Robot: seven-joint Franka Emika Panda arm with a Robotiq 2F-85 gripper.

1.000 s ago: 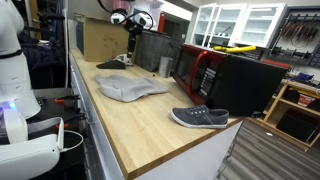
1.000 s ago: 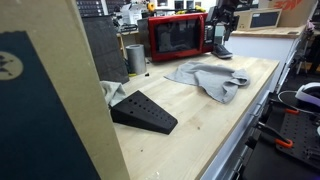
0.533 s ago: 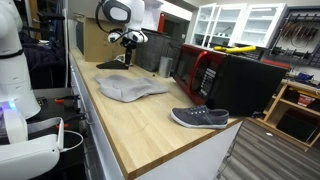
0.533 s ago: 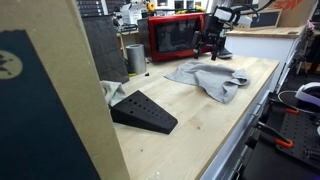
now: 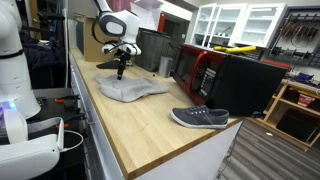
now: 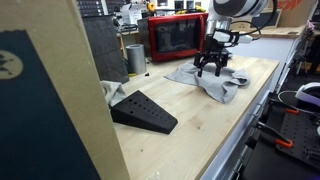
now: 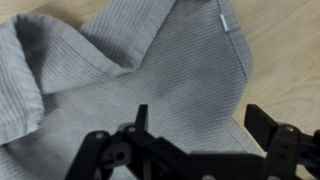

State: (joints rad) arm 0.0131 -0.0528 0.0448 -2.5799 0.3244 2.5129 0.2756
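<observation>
One grey cloth [image 5: 130,88] is lying on the far half of the one table [image 5: 150,130]. One shoe [image 5: 200,118] is sitting at the near right edge. One red microwave [image 5: 205,72] is standing along the right side, with one dark box [image 5: 155,50] standing beyond it and one carton [image 5: 100,40] sitting at the far end. In an exterior view, one black wedge [image 6: 143,112] is lying near and one metal cup [image 6: 135,58] is standing far left.

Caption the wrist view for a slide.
Open hand poised over a rumpled grey cloth on a wooden table.
</observation>
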